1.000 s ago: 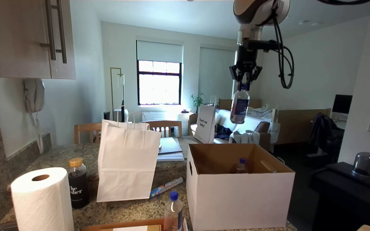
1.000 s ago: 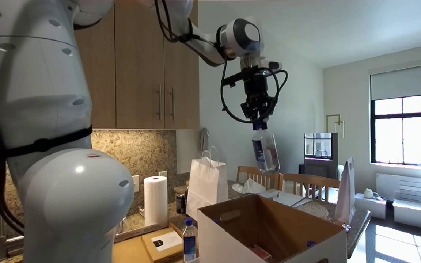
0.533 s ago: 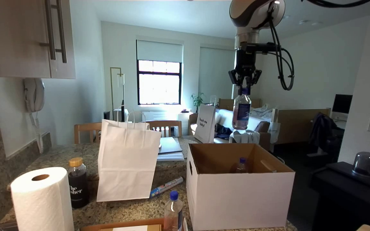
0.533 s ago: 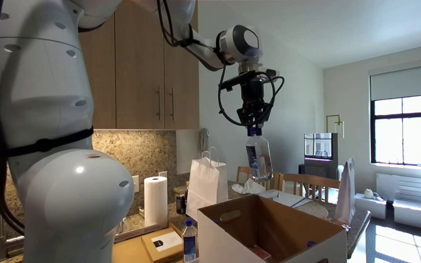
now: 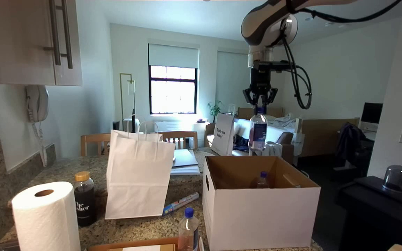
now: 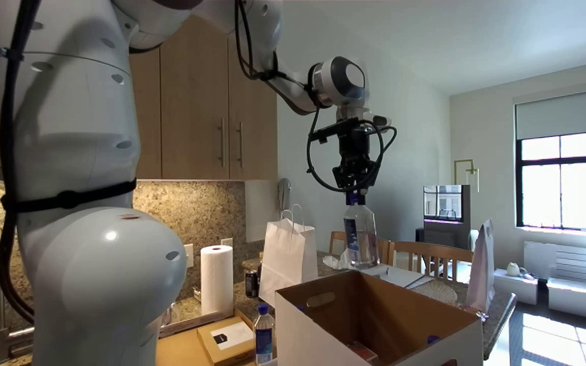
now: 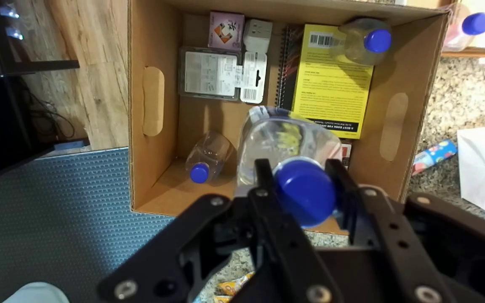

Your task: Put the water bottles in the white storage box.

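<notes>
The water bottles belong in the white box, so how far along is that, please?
Done: one bottle and another are inside the white storage box. In hand: the gripper holds a third bottle by its cap, not yet released. Left: a fourth bottle stands beside the box.

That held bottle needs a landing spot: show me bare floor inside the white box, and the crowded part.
Wrist view: bare floor lies between the clear package and the lower-left bottle; a smaller pocket, between purple box and wall. Crowded: around the yellow book, with the upper-right bottle at its corner. The held bottle hides some floor.
</notes>
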